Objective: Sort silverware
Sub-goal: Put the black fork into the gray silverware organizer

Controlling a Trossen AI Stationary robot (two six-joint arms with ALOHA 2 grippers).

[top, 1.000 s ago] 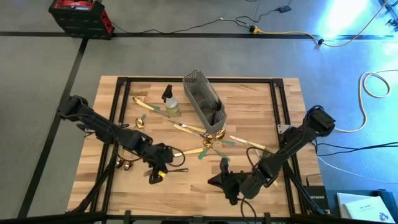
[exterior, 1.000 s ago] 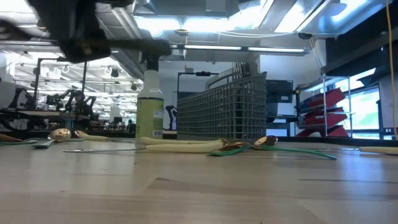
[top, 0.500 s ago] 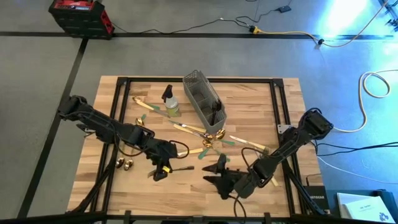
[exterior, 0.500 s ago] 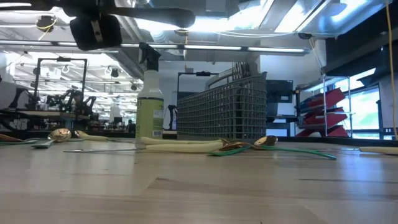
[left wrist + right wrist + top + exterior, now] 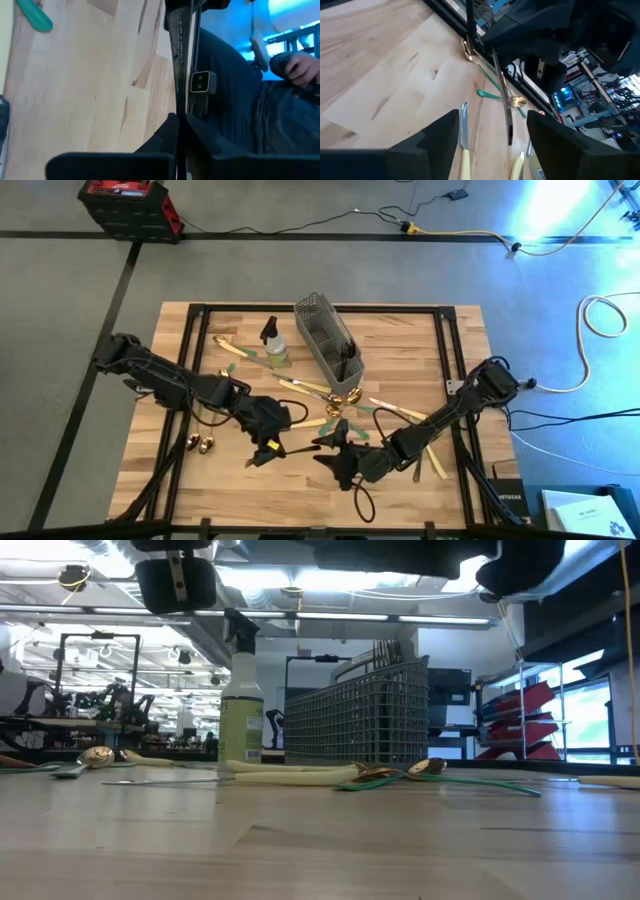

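jaws of the left gripper (image 5: 268,448) pinch a slim dark metal utensil (image 5: 179,60); right gripper (image 5: 330,452) stands with fingers parted, just beside it above the pale wooden table (image 5: 400,340).

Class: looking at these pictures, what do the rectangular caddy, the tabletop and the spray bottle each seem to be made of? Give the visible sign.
Caddy: probably moulded plastic, grey and matte; you can see through its grid.
Tabletop: wood, pale with a smooth finish; joined planks and grain show.
Spray bottle: likely plastic, pale and smooth around a green printed label, with a dark trigger head.
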